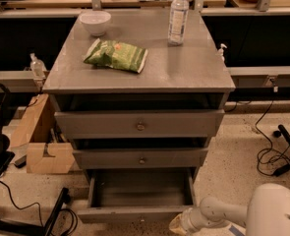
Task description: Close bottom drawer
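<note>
The bottom drawer [134, 213] of the grey cabinet [134, 70] stands pulled out, its empty inside facing up and its narrow front near the lower edge of the camera view. The two drawers above it are pushed in further. My white arm comes in from the bottom right. My gripper [176, 225] is low at the right end of the bottom drawer's front, at or just in front of it; whether it touches I cannot tell.
A white bowl [95, 21], a green snack bag [116, 56] and a water bottle [178, 17] stand on the cabinet top. A cardboard box [48, 156] and a black chair base [2, 181] are at the left. Cables [272, 156] lie on the floor at the right.
</note>
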`<act>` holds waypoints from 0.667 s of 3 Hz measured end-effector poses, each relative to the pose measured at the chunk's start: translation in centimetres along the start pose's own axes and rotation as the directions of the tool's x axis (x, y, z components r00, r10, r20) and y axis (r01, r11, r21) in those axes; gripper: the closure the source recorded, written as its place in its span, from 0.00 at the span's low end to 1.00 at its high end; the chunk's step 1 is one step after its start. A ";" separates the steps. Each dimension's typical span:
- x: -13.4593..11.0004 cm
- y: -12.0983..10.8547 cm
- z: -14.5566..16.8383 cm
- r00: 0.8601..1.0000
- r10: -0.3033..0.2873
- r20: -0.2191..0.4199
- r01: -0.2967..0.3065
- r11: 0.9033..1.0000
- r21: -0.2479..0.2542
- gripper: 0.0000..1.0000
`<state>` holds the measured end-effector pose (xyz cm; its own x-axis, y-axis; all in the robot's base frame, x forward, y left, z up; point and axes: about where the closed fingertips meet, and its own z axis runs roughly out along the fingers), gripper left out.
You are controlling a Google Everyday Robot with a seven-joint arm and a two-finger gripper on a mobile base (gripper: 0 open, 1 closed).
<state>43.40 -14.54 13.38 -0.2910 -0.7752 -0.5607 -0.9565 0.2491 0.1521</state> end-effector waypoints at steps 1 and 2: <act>-1.1 -2.3 1.2 1.000 0.008 -0.015 -0.008 1.000 0.001 1.00; -1.1 -2.3 1.2 1.000 0.008 -0.015 -0.008 1.000 0.001 1.00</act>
<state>45.93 -13.59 12.65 -0.2991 -0.7820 -0.5469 -0.9541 0.2557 0.1561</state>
